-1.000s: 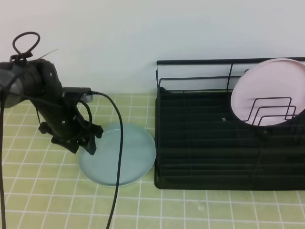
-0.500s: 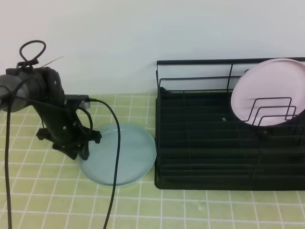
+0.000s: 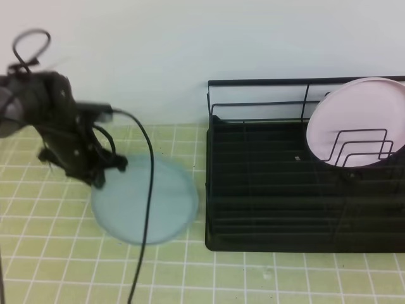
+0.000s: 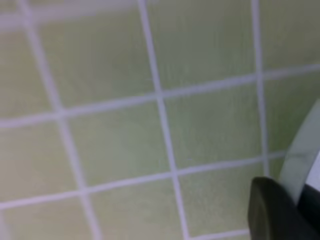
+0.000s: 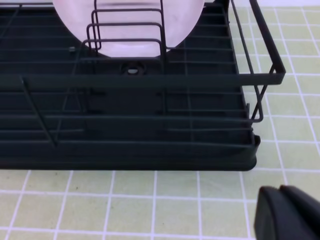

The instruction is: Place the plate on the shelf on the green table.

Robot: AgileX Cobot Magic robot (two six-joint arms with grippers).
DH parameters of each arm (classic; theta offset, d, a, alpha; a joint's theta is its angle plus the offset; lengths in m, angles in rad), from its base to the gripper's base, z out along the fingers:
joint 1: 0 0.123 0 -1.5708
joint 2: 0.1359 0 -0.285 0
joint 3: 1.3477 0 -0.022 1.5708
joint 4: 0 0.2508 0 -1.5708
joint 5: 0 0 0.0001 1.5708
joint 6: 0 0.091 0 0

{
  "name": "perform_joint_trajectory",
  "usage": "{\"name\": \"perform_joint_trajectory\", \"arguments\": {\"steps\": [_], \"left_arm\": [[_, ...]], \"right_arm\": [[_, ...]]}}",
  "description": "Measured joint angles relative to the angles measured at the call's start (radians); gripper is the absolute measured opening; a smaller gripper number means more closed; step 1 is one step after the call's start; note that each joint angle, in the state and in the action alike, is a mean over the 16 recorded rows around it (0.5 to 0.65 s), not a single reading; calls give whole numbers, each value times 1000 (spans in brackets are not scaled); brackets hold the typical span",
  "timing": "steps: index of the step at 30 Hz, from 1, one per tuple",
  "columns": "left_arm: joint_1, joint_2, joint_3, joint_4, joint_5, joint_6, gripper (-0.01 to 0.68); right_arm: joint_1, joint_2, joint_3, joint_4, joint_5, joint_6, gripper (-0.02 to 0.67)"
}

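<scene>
The plate, pale blue-green, lies left of the shelf on the green table and looks blurred. My left gripper is shut on the plate's far left rim. In the left wrist view a strip of that rim sits against a dark finger at the lower right, above the tiles. My right gripper is shut on nothing, low over the tiles in front of the shelf. It is out of the exterior high view.
A pale pink plate stands upright in the wire dividers at the shelf's back right, also seen as the pink plate in the right wrist view. A black cable hangs from the left arm across the blue-green plate. A white wall stands behind.
My left gripper has closed on the plate's rim and moved left and a little back. The plate has shifted left with it, away from the shelf. The right gripper has not moved.
</scene>
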Motion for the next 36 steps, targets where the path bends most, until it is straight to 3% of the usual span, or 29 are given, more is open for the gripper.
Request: {"name": "perform_joint_trajectory", "arguments": {"steps": [8,13,18,24,29,36], "left_arm": [[-6,-208,0,0,-116,2,5],[-45,-348,0,-114,-200,76,4],[-144,-451,1,-253,-281,161,4],[-331,-511,2,-359,-377,241,3],[-485,-519,2,-365,-457,251,3],[-623,-519,2,-361,-540,264,3]], "right_arm": [[0,0,-4,51,-1,-12,-3],[0,0,-28,203,7,-71,-3],[0,0,-81,482,12,-248,-3],[0,0,-164,860,3,-513,19],[0,0,-217,1070,-41,-681,116],[0,8,-245,1161,-150,-720,326]]}}
